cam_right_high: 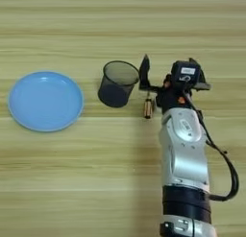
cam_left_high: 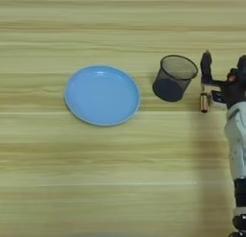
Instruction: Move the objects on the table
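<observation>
I am looking straight down on a light wooden table (cam_left_high: 120,183) with pale grain stripes running side to side. I will place everything by the black wire-mesh cup (cam_right_high: 116,83), which stands upright a little above the middle of the scene, its open mouth tipped slightly toward me so I see the round rim and the darker base below.

Well to the left of the cup lies a round light-blue plate (cam_left_high: 102,95), flat on the wood and apart from the cup, with bare table between them.

Just to the right of the cup lies the tiny brass-handled screwdriver (cam_right_high: 148,108), lengthwise away from me, its brass handle nearest to me. It sits close to the cup's lower right side but does not touch it.

My right arm comes up from the bottom edge to the right of the cup: a silver forearm (cam_right_high: 185,154) with a black cable looping along its right side. At its far end is the gripper (cam_right_high: 166,77). One black finger stands just right of the cup's rim, directly beyond the screwdriver; the other is on the far side of the wrist housing. The two fingers stand wide apart, holding nothing

I cannot make out the small black block
</observation>
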Controlling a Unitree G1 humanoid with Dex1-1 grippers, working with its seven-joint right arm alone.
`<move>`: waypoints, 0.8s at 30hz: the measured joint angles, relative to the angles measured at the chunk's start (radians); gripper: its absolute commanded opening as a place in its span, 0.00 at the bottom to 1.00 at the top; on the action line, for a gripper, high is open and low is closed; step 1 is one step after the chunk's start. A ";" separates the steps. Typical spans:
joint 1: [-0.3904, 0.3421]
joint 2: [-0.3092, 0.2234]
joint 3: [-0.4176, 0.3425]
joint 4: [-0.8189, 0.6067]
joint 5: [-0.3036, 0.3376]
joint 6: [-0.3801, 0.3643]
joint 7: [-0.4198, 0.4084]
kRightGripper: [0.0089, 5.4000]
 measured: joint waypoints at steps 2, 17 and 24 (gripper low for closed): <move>0.004 0.009 0.028 -0.057 -0.005 0.023 0.001 0.99; -0.077 0.097 0.271 -0.150 -0.099 0.112 0.045 0.99; -0.089 0.110 0.279 -0.133 -0.105 0.111 0.050 0.99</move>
